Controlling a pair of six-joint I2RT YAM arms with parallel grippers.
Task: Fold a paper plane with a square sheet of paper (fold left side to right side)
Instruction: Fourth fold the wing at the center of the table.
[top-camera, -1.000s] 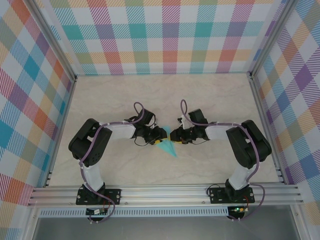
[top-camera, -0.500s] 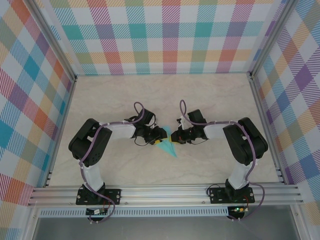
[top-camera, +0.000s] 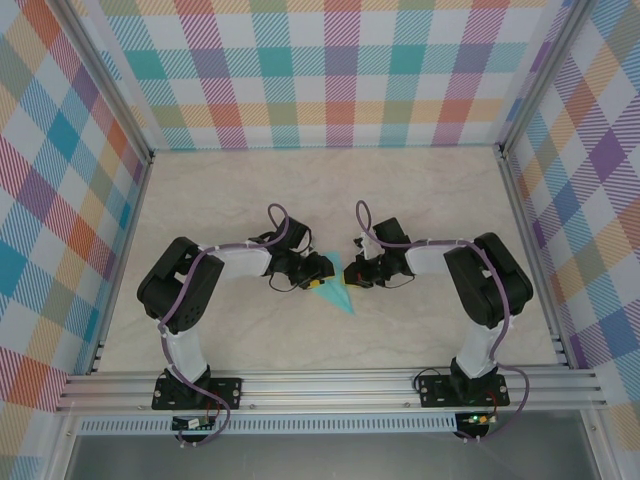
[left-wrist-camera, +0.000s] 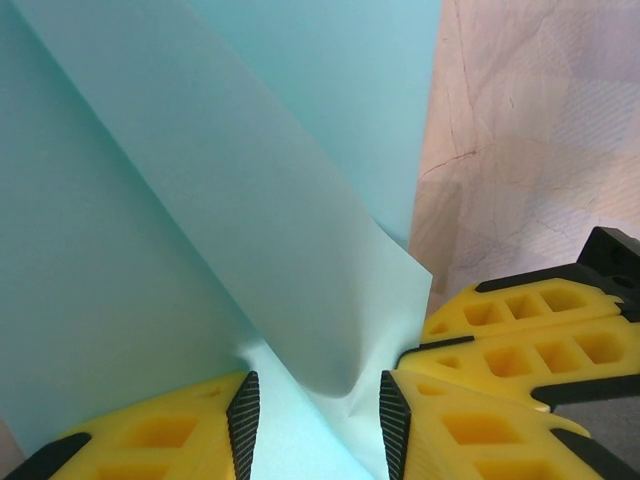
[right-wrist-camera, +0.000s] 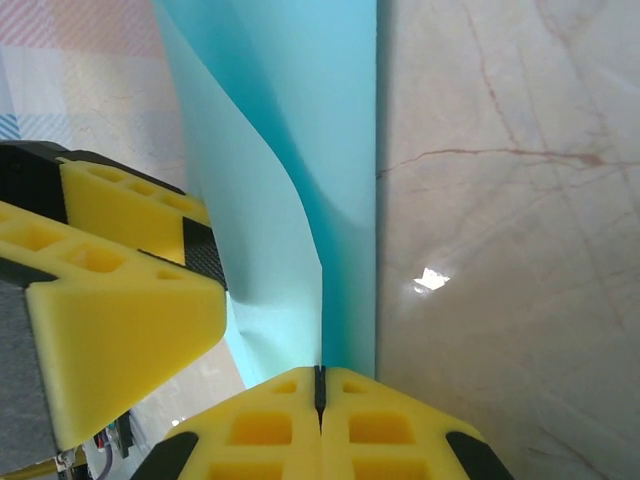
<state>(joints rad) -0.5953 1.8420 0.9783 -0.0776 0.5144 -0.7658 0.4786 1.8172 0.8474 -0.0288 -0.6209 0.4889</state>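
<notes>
One paper plane (top-camera: 343, 298), diagonal, nose near-right; right jaws tight on it, left jaws half-apart.

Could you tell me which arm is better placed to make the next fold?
Right, probably: the right jaws are shut on the plane, ready to pull; the left jaws stand apart around it.

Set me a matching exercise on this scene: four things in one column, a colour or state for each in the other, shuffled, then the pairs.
Things:
1. left gripper
2. right gripper
3. paper plane
4. table

Colours and states:
A. marbled beige
B. jaws closed together
C. turquoise
D. jaws apart, paper between them

Pairs: 1-D, 2-B, 3-C, 4-A
</notes>
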